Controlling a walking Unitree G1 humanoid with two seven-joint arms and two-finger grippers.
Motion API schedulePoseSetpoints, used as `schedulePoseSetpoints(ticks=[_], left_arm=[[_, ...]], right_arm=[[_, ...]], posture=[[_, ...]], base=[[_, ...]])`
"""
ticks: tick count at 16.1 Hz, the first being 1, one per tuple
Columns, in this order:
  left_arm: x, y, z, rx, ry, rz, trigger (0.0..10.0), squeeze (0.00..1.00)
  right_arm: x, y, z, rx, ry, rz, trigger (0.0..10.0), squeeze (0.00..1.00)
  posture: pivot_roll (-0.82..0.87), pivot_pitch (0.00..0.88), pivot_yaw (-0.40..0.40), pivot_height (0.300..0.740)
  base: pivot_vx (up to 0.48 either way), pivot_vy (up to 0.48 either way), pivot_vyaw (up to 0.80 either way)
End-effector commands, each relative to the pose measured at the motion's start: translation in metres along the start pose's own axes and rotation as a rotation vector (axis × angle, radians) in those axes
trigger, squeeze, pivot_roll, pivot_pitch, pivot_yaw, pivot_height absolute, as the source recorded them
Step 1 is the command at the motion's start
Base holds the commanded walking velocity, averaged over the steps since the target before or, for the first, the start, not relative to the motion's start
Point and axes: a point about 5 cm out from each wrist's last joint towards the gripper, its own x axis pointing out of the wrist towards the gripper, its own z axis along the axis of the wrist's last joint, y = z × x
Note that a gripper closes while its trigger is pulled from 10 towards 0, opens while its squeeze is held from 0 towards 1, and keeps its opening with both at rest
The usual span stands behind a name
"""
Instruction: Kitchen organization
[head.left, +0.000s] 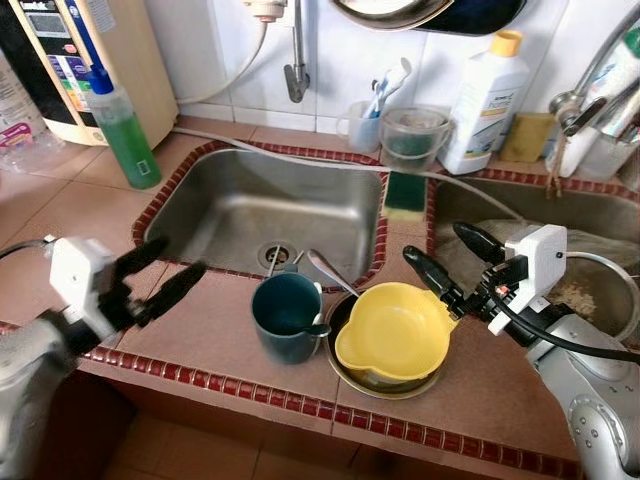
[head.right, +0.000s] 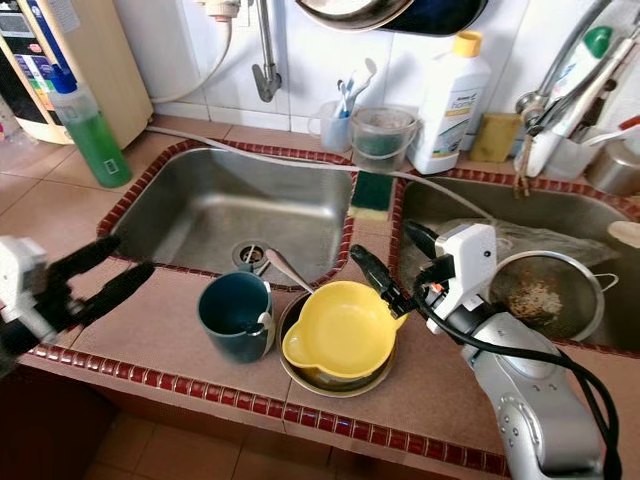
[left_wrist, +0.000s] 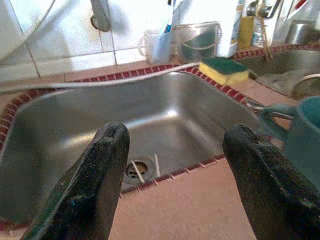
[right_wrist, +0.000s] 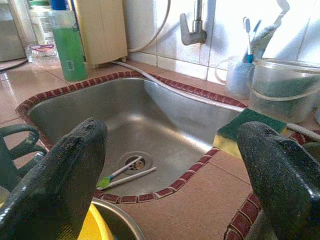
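my left gripper (head.left: 158, 272): lower left of the frame, hovering over the tiled counter (head.left: 200, 340) in front of the sink, fingers spread apart, holding nothing.
my right gripper (head.left: 455, 262): right of centre, above the counter strip between the two basins, fingers parted wide and empty, the lower fingertip just beside the yellow bowl's rim.
yellow bowl (head.left: 395, 332): centre bottom of the frame, nested in a metal bowl (head.left: 352, 382) on the counter's front edge.
teal mug (head.left: 284, 316): just left of the bowls, upright, a spoon (head.left: 328, 270) slanting up between mug and bowl.
left sink (head.left: 230, 200): centre of the frame, steel, with two toothbrush-like sticks (right_wrist: 122, 175) lying by the drain.
sponge (head.left: 405, 193): green and yellow, on the divider at the sink's upper right corner.
right basin (head.right: 560, 215): right edge, holding a metal strainer (head.right: 545, 293).
green soap bottle (head.left: 122, 125): upper left, standing on the counter.
white bottle (head.left: 484, 95): upper right, yellow cap, against the tiled wall, beside a clear tub (head.left: 412, 135) and a cup of toothbrushes (head.left: 365, 120).
tap (head.left: 296, 55): top centre, above the sink.
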Motion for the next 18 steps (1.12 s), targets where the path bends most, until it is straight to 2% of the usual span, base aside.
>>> schedulePoseSetpoints(ticks=[1, 4, 6, 7, 9, 10, 11, 12, 14, 16, 17, 18], left_arm=[[-0.008, -0.007, 0.008, 0.031, -0.02, -0.05, 10.0, 0.0], [-0.014, -0.016, 0.006, -0.005, -0.03, -0.113, 10.0, 0.0], [-0.016, -0.025, 0.001, 0.001, -0.025, -0.148, 10.0, 0.0], [-0.01, -0.027, -0.005, -0.026, 0.022, -0.115, 10.0, 0.0], [0.005, -0.017, -0.016, -0.062, 0.132, 0.015, 10.0, 0.0], [0.015, -0.013, -0.015, -0.008, 0.128, 0.097, 10.0, 0.0], [0.026, -0.006, -0.01, 0.017, 0.073, 0.205, 10.0, 0.0], [0.029, -0.004, -0.005, 0.025, 0.03, 0.248, 10.0, 0.0], [0.038, -0.004, 0.006, 0.033, -0.055, 0.304, 10.0, 0.0], [0.041, -0.008, 0.009, 0.071, -0.07, 0.308, 10.0, 0.0], [0.042, -0.009, 0.011, 0.063, -0.088, 0.322, 10.0, 0.0], [0.05, -0.011, 0.013, -0.026, -0.143, 0.396, 10.0, 0.0]], right_arm=[[0.001, 0.002, -0.002, -0.017, 0.022, 0.041, 10.0, 0.0], [0.002, 0.006, -0.006, -0.03, 0.059, 0.116, 10.0, 0.0], [0.003, 0.007, -0.008, -0.034, 0.078, 0.155, 10.0, 0.0], [0.005, 0.006, -0.007, -0.046, 0.068, 0.152, 10.0, 0.0], [0.009, -0.002, -0.002, -0.036, 0.026, 0.073, 10.0, 0.0], [0.013, -0.012, 0.004, -0.03, -0.023, -0.025, 10.0, 0.0], [0.017, -0.019, 0.01, -0.01, -0.077, -0.111, 10.0, 0.0], [0.018, -0.021, 0.013, -0.002, -0.098, -0.136, 10.0, 0.0], [0.016, -0.024, 0.021, 0.023, -0.169, -0.192, 10.0, 0.0], [0.015, -0.025, 0.022, 0.023, -0.186, -0.212, 10.0, 0.0], [0.015, -0.025, 0.022, 0.027, -0.192, -0.221, 10.0, 0.0], [0.013, -0.027, 0.022, 0.049, -0.227, -0.293, 10.0, 0.0]], posture=[[-0.18, 0.07, 0.025, 0.74], [-0.18, 0.069, 0.018, 0.74], [-0.18, 0.065, 0.015, 0.74], [-0.18, 0.064, 0.011, 0.74], [-0.18, 0.065, 0.007, 0.74], [-0.17, 0.066, 0.004, 0.74], [-0.17, 0.065, 0.006, 0.74], [-0.17, 0.065, 0.007, 0.74], [-0.17, 0.066, 0.016, 0.74], [-0.17, 0.067, 0.018, 0.74], [-0.17, 0.066, 0.017, 0.74], [-0.17, 0.069, 0.019, 0.74]], base=[[0.0, 0.0, 0.0], [0.0, 0.0, 0.0], [0.0, 0.0, 0.0], [0.0, 0.0, 0.0], [0.0, 0.0, 0.0], [0.0, 0.0, 0.0], [0.0, 0.0, 0.0], [0.0, 0.0, 0.0], [0.0, 0.0, 0.0], [0.0, 0.0, 0.0], [0.0, 0.0, 0.0], [0.0, 0.0, 0.0]])
